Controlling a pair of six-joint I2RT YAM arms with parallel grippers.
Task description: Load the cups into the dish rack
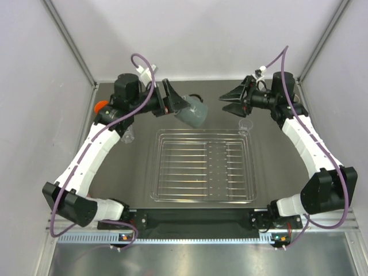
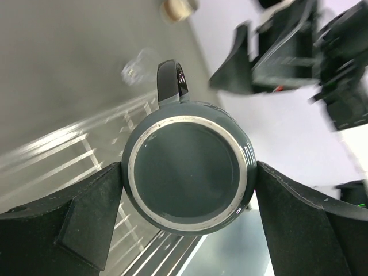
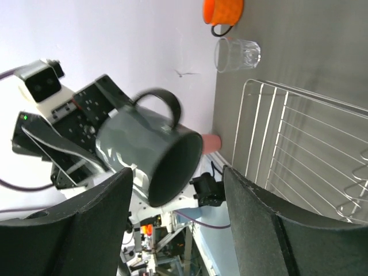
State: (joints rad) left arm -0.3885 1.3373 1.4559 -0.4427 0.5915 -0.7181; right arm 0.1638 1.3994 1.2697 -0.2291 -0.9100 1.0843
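My left gripper [image 1: 177,103] is shut on the dark grey cup [image 1: 194,112] and holds it on its side in the air, just beyond the far left corner of the dish rack [image 1: 195,167]. The left wrist view shows the cup's base [image 2: 187,167] clamped between both fingers. Its mouth faces my right gripper [image 1: 231,101], which is open and empty a little way off. The right wrist view shows the grey cup [image 3: 152,152] beyond the open jaws. A clear cup [image 1: 245,125] stands at the rack's far right corner. Another clear cup [image 1: 127,136] stands left of the rack.
An orange cup [image 1: 101,106] stands at the far left, also in the right wrist view [image 3: 223,10]. A pink cup [image 3: 211,142] lies behind the grey one. A cream cup [image 2: 175,8] is at the far edge. The white enclosure walls stand close on three sides.
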